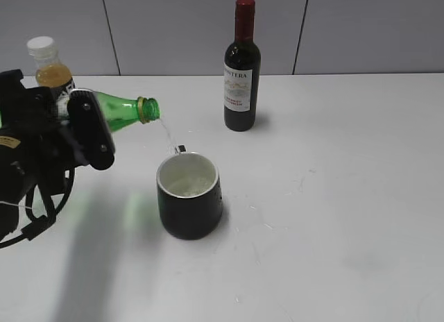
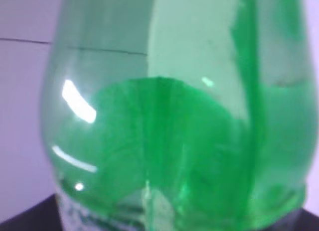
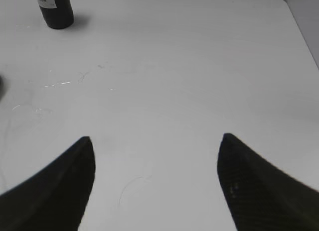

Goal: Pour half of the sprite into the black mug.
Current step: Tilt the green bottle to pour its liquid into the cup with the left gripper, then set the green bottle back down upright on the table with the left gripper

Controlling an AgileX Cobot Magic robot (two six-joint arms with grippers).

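- Across my feeds I count one white bench (image 1: pixel 333 197), and it carries everything else.
- Two arms, one claw each. I see the left claw (image 1: pixel 90 128) at the left edge of the exterior view, clenched around the body of the sprite; the right claw (image 3: pixel 154 183) shows only in its own wrist view, its two dark fingers spread wide with nothing between them, hanging over bare bench.
- Three bottles in all. One wine bottle (image 1: pixel 242 65) with a red top stands upright toward the back, well apart from the pour.
- One sprite (image 1: pixel 125 108), green and translucent, is held tipped nearly level with its neck pointing right; its mouth sits above and just left of the mug, and a thin stream falls from it toward the mug's rim. My left wrist view is filled by its green body (image 2: pixel 174 141), with liquid pooled in the lower part.
- One orange juice bottle (image 1: pixel 50 69) with a white cap stands behind the left claw, partly hidden.
- One black mug (image 1: pixel 189 197) stands upright near the bench's middle, white inside, with liquid in it.
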